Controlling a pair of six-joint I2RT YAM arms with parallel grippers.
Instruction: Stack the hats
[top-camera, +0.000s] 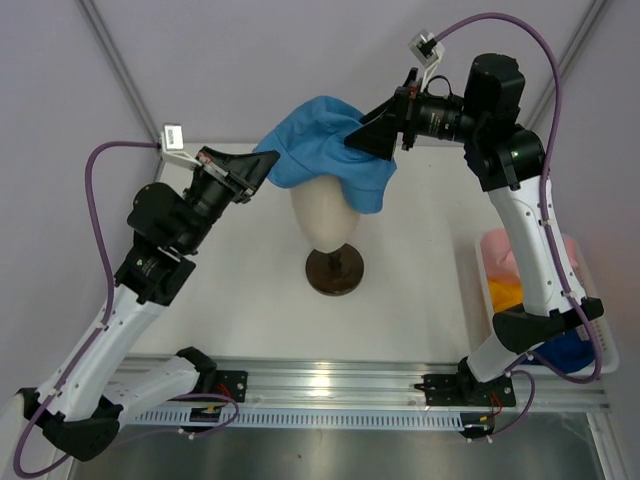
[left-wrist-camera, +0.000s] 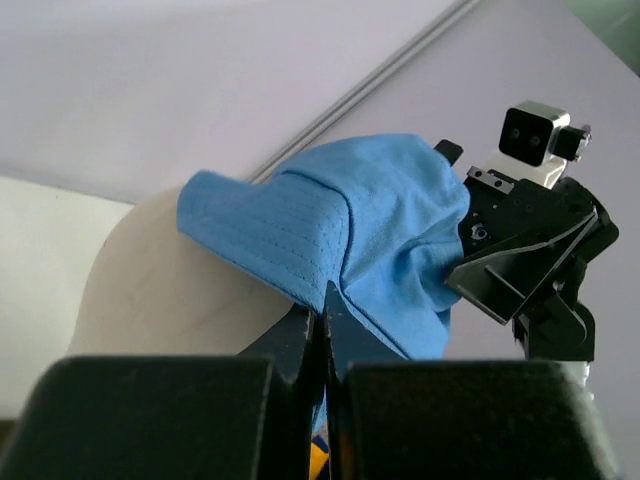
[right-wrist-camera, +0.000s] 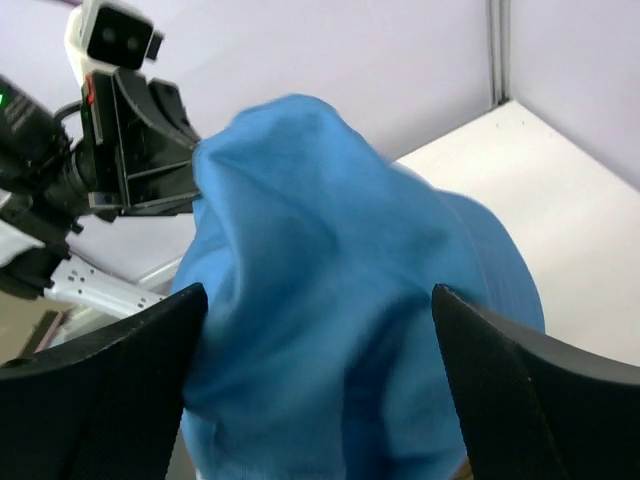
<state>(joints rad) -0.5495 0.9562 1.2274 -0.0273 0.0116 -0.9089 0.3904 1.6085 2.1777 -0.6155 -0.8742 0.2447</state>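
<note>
Overhead view: a light blue hat (top-camera: 325, 150) sits draped over the crown of a cream head form (top-camera: 325, 215), which stands on a dark round base (top-camera: 335, 270) near the middle of the table (top-camera: 420, 210). The hat lies crooked, its brim hanging lower on the right side of the form.

The left gripper (top-camera: 262, 168) meets the hat's left edge. Its fingers are clenched together, with the brim fabric pinched at their tips. The right gripper (top-camera: 365, 135) reaches in from the far right with its jaws spread wide, straddling the right side of the hat without clamping it.

Along the right edge of the table stands a white bin (top-camera: 480, 285). It contains a pink hat (top-camera: 500, 248), a yellow-orange hat (top-camera: 505, 292) and a navy hat (top-camera: 565, 352), all partly hidden behind the right arm.

Left wrist view: the left gripper (left-wrist-camera: 322, 300) shows both fingers (left-wrist-camera: 300, 340) pressed together where the blue brim (left-wrist-camera: 340, 225) comes down to them. The head form (left-wrist-camera: 150, 280) is exposed below and left of the hat.

Right wrist view: the right gripper (right-wrist-camera: 318, 295) has one dark finger (right-wrist-camera: 110, 400) at each side of the frame, and bunched blue fabric (right-wrist-camera: 330, 200) fills the gap between them. The fabric reaches the left finger. Whether it touches the right finger cannot be told.
</note>
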